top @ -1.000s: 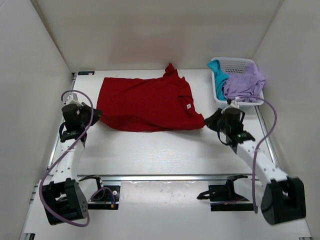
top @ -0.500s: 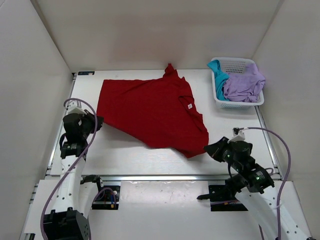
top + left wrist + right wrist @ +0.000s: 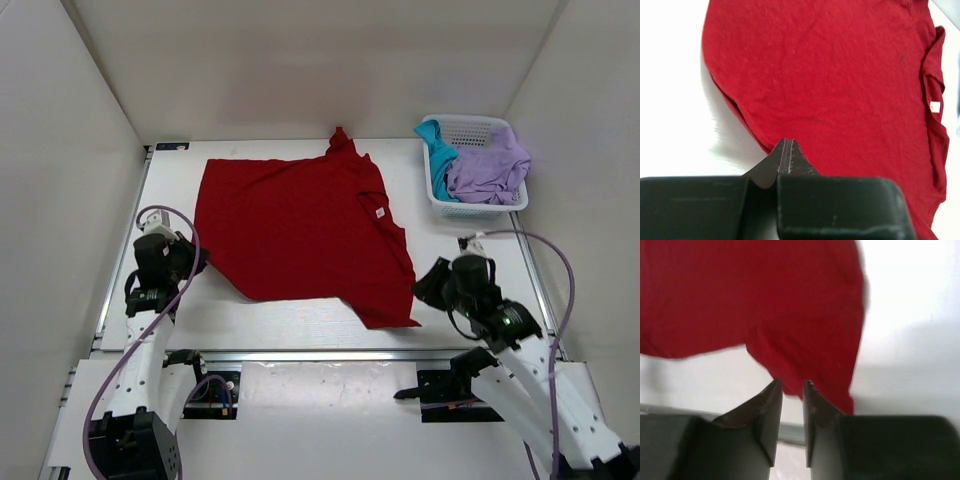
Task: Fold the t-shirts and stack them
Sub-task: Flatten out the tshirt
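Note:
The deep red t-shirt (image 3: 300,230) lies spread flat on the white table, collar to the right, its near right corner by the front rail. My left gripper (image 3: 193,262) is at its near left hem. In the left wrist view the jaws (image 3: 785,141) are pressed shut right on the hem of the red t-shirt (image 3: 830,85). My right gripper (image 3: 425,287) is just right of the shirt's near right corner. In the right wrist view it (image 3: 792,385) is slightly open and empty, with the red t-shirt (image 3: 765,305) lying just beyond. The teal t-shirt (image 3: 437,145) and lavender t-shirt (image 3: 487,168) lie bunched in the basket.
The white mesh basket (image 3: 480,208) stands at the back right corner. A metal rail (image 3: 320,355) runs along the table's near edge. White walls enclose the table on the left, back and right.
Both grippers drew the shirt's near edge toward the front, spreading it out. The right gripper then moved back up and right a little, and the near right corner now lies on the table.

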Tool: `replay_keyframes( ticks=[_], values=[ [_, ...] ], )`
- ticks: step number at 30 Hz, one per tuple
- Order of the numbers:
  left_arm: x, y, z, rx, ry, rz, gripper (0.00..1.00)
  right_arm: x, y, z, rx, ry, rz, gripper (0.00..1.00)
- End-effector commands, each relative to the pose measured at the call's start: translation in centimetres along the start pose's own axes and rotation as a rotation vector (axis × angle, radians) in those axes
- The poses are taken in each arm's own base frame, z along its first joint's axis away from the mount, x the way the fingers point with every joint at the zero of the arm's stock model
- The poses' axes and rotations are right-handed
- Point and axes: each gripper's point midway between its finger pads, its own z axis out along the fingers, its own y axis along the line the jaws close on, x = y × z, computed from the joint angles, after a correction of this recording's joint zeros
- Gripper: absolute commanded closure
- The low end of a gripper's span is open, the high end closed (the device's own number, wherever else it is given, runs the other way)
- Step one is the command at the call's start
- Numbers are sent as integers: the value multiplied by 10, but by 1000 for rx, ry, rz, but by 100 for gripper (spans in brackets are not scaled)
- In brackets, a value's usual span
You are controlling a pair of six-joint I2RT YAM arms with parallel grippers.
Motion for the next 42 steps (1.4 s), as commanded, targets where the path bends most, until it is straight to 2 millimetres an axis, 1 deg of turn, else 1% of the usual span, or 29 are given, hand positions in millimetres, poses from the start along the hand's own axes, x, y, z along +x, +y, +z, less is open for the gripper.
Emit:
replay_keyframes(
  ticks=[1, 2, 3, 4, 5, 7, 8, 9, 10, 11, 12, 13, 14, 16, 17, 18, 19, 20, 23, 27, 28, 29, 30, 33, 34, 36, 37, 39, 42],
  values=[
    [7, -6, 5, 53, 13, -27, 100, -52, 35, 21, -73, -77, -211, 80],
    [8, -9, 5, 66, 21, -32, 100, -48, 37, 37, -65, -24, -277, 94],
    [7, -10, 4, 75, 17, -34, 100, -61, 40, 53, -17, -56, -306, 100],
    [12, -13, 6, 87, 33, -40, 100, -74, 45, 72, 28, -89, -372, 100],
    [13, -16, 7, 101, 36, -40, 100, -80, 48, 82, 37, -88, -403, 100],
    [18, -24, 7, 140, 48, -37, 100, -108, 68, 124, 41, -114, -488, 100],
    [20, -24, 9, 142, 56, -41, 100, -117, 74, 134, 32, -118, -492, 96],
    [24, -25, 9, 151, 67, -43, 100, -125, 86, 153, 27, -109, -526, 88],
    [27, -22, 10, 146, 70, -41, 100, -141, 93, 169, 41, -146, -550, 81],
    [26, -26, 10, 164, 69, -44, 100, -147, 100, 177, 46, -172, -587, 76],
    [31, -26, 11, 164, 82, -44, 100, -159, 108, 193, 45, -187, -586, 72],
    [35, -27, 12, 176, 94, -51, 100, -167, 115, 210, 48, -200, -603, 70],
    [33, -31, 13, 192, 88, -57, 100, -172, 119, 215, 43, -212, -608, 68],
    [41, -31, 15, 200, 115, -68, 100, -183, 126, 244, 52, -229, -629, 61],
    [39, -33, 15, 208, 108, -64, 100, -185, 128, 258, 59, -211, -639, 60],
    [39, -32, 15, 204, 109, -66, 100, -189, 133, 262, 56, -219, -652, 59],
    [39, -33, 15, 206, 114, -66, 100, -196, 134, 273, 75, -230, -666, 58],
    [38, -33, 16, 208, 115, -70, 100, -197, 134, 283, 99, -214, -680, 57],
    [37, -34, 17, 210, 119, -73, 100, -206, 141, 303, 118, -202, -694, 57],
    [39, -30, 17, 202, 125, -80, 100, -218, 129, 323, 198, -186, -715, 60],
    [41, -30, 18, 207, 132, -78, 100, -215, 132, 328, 186, -178, -721, 60],
    [39, -31, 17, 206, 125, -85, 100, -214, 120, 335, 205, -154, -712, 62],
    [39, -31, 18, 207, 126, -83, 100, -216, 121, 335, 205, -157, -705, 63],
    [39, -26, 19, 190, 129, -96, 100, -205, 107, 344, 230, -114, -704, 65],
    [38, -29, 19, 201, 123, -88, 100, -200, 106, 345, 231, -105, -708, 65],
    [42, -26, 21, 195, 134, -102, 100, -198, 105, 347, 241, -102, -711, 65],
    [40, -28, 20, 200, 129, -99, 100, -196, 102, 347, 246, -87, -711, 66],
    [39, -26, 21, 195, 126, -99, 100, -196, 108, 346, 228, -92, -702, 66],
    [40, -25, 21, 192, 125, -97, 100, -195, 106, 347, 215, -76, -689, 66]
  ],
)
